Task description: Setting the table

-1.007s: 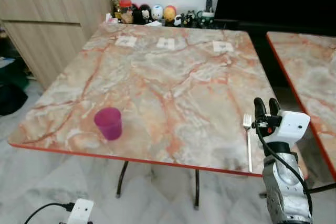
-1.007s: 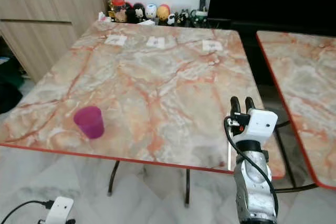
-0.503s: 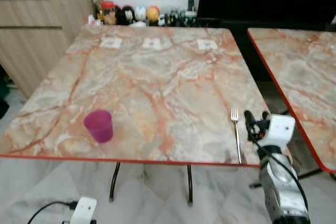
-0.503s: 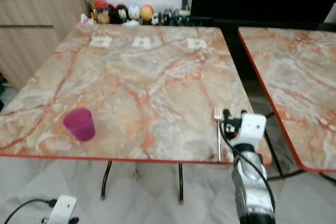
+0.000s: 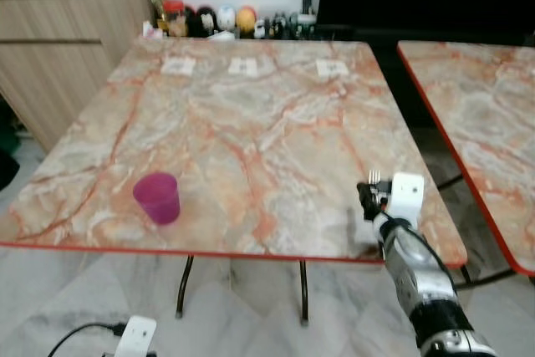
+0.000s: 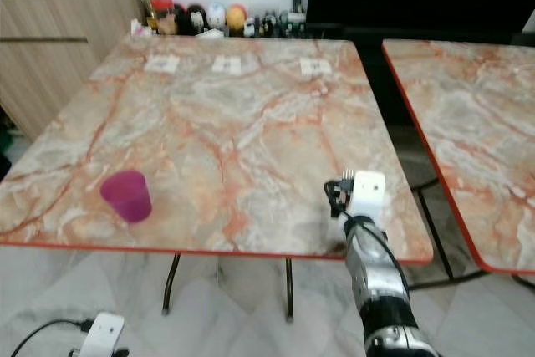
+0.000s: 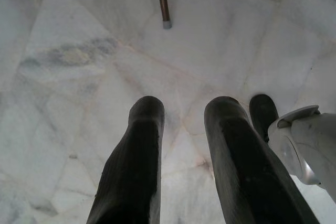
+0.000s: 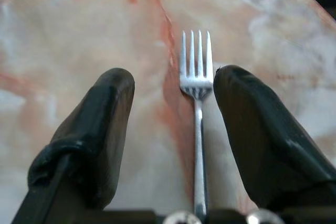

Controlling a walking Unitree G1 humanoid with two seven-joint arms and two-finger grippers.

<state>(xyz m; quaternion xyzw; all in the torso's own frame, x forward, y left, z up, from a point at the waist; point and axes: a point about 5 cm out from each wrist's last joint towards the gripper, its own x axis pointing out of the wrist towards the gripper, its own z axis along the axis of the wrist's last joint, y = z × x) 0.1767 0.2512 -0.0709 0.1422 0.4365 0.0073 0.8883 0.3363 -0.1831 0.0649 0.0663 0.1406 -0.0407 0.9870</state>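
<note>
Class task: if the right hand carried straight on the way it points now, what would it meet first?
Probably the table top, just ahead: the right hand, open around the fork, points slightly down along the bare marble table toward its far edge; depth is uncertain.

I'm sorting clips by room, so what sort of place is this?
Probably a home dining area: a marble-look table with a red rim holds a pink cup and a fork, a second matching table stands beside it, and a wooden sideboard and small figurines stand behind.

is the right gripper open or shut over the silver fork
Open. In the right wrist view the right gripper has its two black fingers spread, the silver fork lying flat on the marble table between them.
</note>
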